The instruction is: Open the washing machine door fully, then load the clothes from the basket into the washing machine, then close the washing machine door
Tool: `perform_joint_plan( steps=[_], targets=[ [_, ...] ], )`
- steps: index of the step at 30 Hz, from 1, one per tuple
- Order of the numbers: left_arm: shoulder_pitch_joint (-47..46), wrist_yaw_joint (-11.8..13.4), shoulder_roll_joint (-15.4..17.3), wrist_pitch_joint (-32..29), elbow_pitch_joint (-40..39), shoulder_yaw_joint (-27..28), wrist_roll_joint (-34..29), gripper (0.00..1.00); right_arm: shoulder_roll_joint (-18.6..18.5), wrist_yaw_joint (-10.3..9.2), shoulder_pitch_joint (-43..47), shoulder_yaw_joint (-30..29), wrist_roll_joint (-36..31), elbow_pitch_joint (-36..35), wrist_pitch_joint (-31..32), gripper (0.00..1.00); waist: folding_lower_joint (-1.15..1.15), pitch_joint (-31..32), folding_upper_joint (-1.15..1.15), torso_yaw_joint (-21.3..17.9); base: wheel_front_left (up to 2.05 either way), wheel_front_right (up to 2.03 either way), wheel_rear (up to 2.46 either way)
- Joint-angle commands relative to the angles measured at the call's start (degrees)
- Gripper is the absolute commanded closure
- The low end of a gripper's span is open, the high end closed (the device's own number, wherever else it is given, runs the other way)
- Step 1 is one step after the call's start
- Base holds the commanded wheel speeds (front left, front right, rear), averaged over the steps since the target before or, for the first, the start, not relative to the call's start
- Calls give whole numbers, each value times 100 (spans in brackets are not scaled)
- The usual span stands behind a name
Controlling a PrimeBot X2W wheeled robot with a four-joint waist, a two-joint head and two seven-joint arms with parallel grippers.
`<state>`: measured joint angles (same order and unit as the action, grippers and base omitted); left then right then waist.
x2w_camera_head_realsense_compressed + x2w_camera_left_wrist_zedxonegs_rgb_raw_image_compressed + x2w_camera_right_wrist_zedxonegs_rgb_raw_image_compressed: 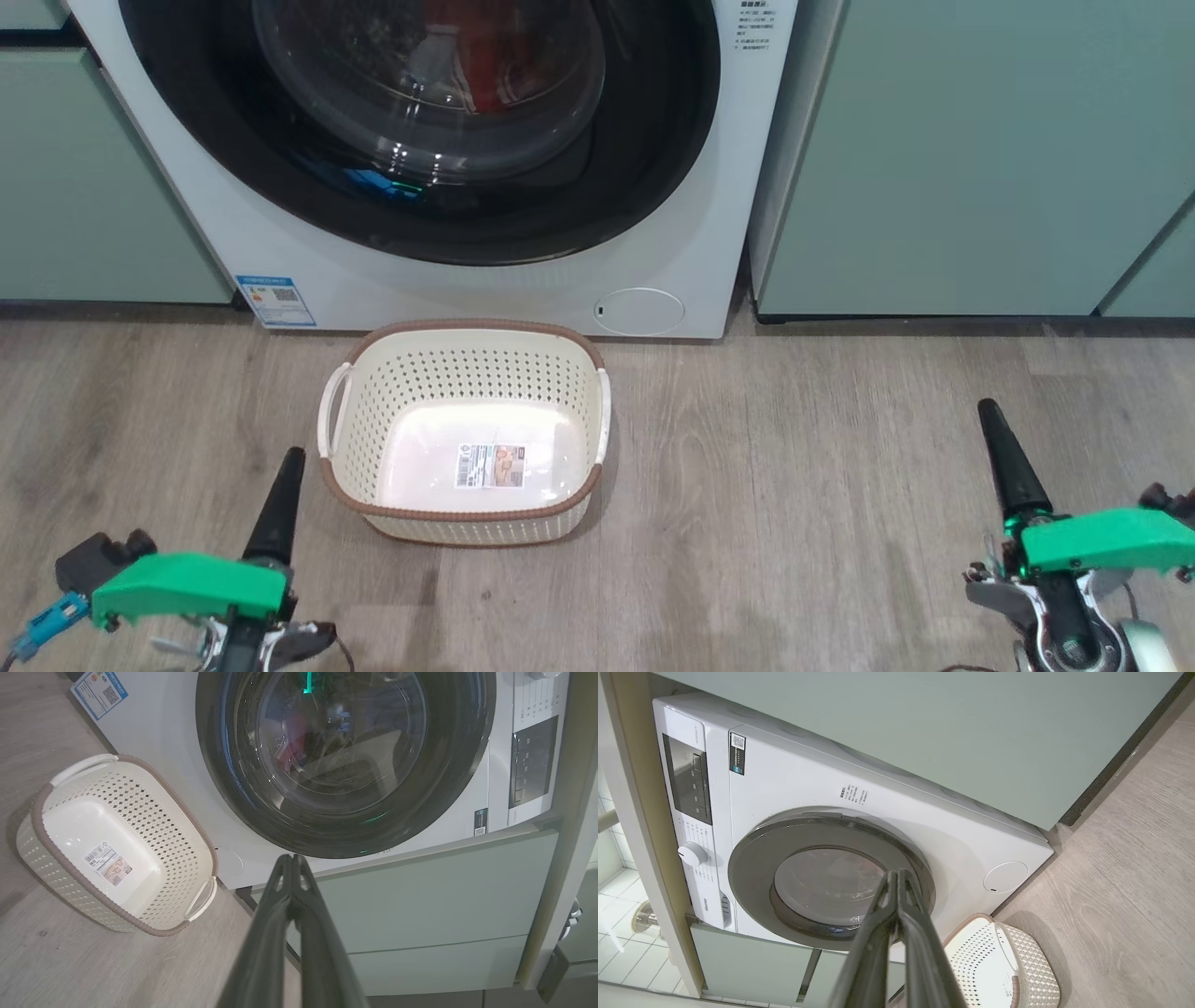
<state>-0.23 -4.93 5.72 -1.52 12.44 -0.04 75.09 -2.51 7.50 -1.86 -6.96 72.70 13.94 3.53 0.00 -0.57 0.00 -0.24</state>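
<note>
Closing step apparently done: washing machine door (420,112) at 12 o'clock shut, clothes (476,56) behind its glass, basket (467,329) empty below. Left gripper (291,462) (7 o'clock) and right gripper (991,415) (4 o'clock) closed, empty; next, probably only retreat.

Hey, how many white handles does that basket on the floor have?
2. One handle is on the left end of the basket in the head view, and the second handle is on its right end. Both ends are in plain sight, so none seems hidden.
</note>
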Motion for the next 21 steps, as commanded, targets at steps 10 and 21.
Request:
perform_joint_plan(
  steps=[10, 21],
  targets=[
    [-431, -121, -40, -130, -40, 279, 684, 100, -34, -1, -354, 63, 719, -109, 121, 100, 0, 14, 0, 8, 0, 0, 0],
    [-527, -202, -113, -270, 81, 405, 1382, 100, -36, -1, -406, 50, 1454, -34, 226, 100, 0, 31, 0, 18, 0, 0, 0]
  ],
)
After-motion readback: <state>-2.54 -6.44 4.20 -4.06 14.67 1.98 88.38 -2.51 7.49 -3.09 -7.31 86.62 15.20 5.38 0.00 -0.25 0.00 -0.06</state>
